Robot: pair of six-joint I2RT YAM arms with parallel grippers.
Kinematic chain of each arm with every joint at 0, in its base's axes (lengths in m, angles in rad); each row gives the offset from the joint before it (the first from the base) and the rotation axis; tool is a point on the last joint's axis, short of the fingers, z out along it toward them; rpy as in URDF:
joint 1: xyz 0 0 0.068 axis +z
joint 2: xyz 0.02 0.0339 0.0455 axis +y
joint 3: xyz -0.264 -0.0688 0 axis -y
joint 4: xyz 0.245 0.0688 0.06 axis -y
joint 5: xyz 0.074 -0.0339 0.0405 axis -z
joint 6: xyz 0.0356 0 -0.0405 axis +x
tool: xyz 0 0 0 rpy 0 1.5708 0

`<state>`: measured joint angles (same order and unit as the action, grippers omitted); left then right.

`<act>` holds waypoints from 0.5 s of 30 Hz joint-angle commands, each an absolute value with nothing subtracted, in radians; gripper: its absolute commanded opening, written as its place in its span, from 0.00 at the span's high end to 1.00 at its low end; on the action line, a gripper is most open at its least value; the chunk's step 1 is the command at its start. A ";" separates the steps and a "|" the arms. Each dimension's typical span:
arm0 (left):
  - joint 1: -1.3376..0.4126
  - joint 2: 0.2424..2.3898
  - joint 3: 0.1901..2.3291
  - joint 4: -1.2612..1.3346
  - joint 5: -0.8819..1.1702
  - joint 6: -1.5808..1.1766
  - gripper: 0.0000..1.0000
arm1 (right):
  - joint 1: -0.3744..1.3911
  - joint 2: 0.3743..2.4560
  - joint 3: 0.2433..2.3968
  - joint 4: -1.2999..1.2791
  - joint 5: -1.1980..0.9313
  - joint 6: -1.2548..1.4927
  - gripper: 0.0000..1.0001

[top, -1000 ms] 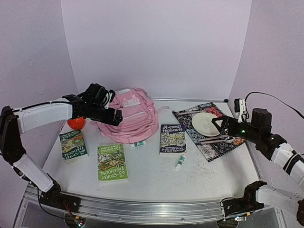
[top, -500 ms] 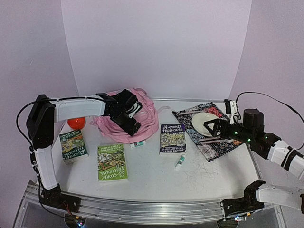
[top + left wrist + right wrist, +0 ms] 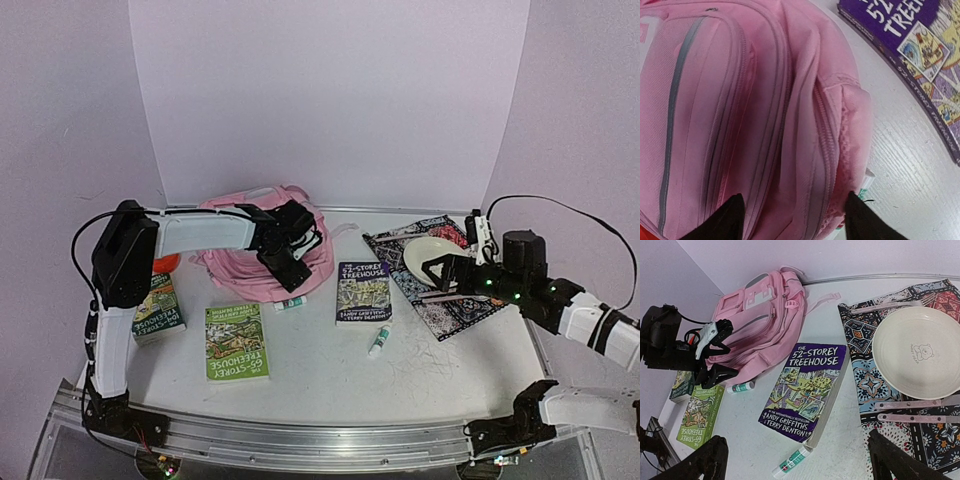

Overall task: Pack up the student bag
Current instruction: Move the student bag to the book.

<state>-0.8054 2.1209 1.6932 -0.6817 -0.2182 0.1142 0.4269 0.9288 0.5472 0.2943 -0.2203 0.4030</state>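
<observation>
Both stand open: left hand (image 3: 795,215) straddling the student bag (image 3: 740,100) by the far edge of the surface (image 3: 330,370), right hand (image 3: 437,272) empty.

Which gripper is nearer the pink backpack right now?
Left. The left gripper hangs right over the backpack, fingers either side of its fabric; the right gripper is far off, above the placemat.

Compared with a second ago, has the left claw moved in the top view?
Yes. The left claw has swung right across the student bag, from its left edge to its right side, closer to the purple book.
</observation>
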 commanded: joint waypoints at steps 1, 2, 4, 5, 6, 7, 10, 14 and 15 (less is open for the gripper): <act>-0.798 2.139 1.747 -0.706 -0.229 0.157 0.48 | 0.448 0.931 0.587 0.339 -0.204 0.407 0.02; -0.798 2.134 1.745 -0.709 -0.214 0.158 0.55 | 0.451 0.932 0.587 0.339 -0.202 0.407 0.02; -0.798 2.117 1.733 -0.713 -0.171 0.160 0.68 | 0.458 0.933 0.589 0.339 -0.200 0.405 0.02; -0.798 2.105 1.721 -0.713 -0.153 0.161 0.75 | 0.462 0.935 0.590 0.339 -0.198 0.406 0.02; -0.798 2.089 1.710 -0.713 -0.136 0.161 0.86 | 0.466 0.937 0.592 0.339 -0.198 0.406 0.02; -0.798 2.076 1.698 -0.713 -0.129 0.158 0.92 | 0.470 0.941 0.594 0.339 -0.197 0.406 0.02; -0.798 2.036 1.661 -0.713 -0.118 0.155 1.00 | 0.484 0.956 0.607 0.339 -0.194 0.405 0.02; -0.798 1.967 1.627 -0.712 -0.127 0.151 1.00 | 0.506 0.986 0.636 0.350 -0.193 0.409 0.02; -0.798 1.950 1.621 -0.712 -0.127 0.151 1.00 | 0.513 0.993 0.644 0.353 -0.192 0.411 0.02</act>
<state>-0.7969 2.0740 1.6408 -0.6953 -0.1407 0.1566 0.4895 0.9713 0.5782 0.3093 -0.2019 0.4048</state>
